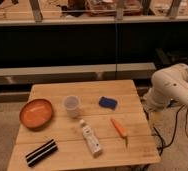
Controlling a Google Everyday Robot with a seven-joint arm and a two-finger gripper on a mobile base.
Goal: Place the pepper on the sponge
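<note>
No text, label, brand or number can be read on any surface, the white bottle (90, 138) at lower centre included. My gripper is in frame, open, at the end of my arm (174, 87) at right.

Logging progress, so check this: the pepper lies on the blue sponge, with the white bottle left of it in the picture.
Wrong in one respect: the pepper lies on the bare table, apart from the sponge and nearer the camera. The white bottle is left of it. The camera view shows this; the tool is in sight too, open beside the table's right edge.
</note>
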